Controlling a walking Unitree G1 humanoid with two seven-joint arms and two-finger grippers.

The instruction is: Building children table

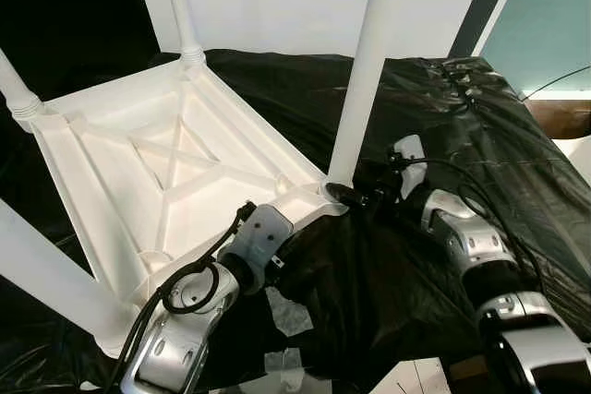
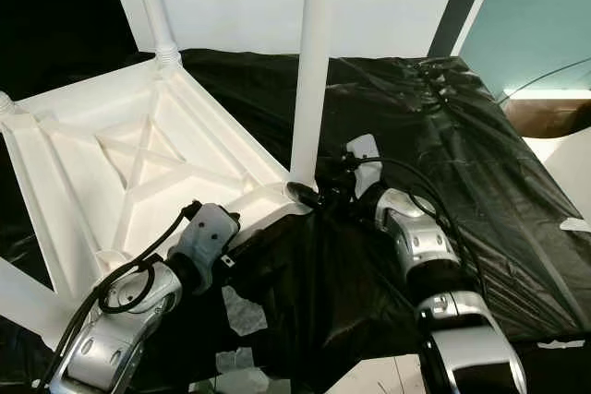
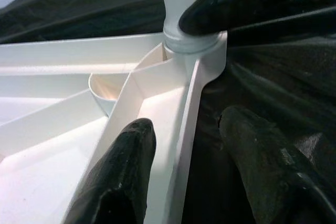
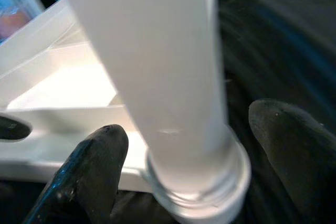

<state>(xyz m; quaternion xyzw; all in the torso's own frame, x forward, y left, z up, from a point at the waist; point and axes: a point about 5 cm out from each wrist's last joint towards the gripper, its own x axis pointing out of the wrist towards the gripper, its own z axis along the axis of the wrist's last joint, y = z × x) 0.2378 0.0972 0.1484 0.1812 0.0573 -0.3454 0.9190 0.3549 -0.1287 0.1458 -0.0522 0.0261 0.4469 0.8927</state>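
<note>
Table top (image 1: 138, 173), white plastic, is lying upside down on the black sheet (image 1: 480, 163), its ribbed underside facing up at you and its legs pointing straight up. At its near corner you are seeing the white leg (image 1: 362, 71) standing upright in its socket. Your right gripper (image 4: 184, 156) is spreading its fingers either side of that leg's base. Your left gripper (image 3: 184, 145) is straddling the table top's edge beside that corner, fingers apart.
</note>
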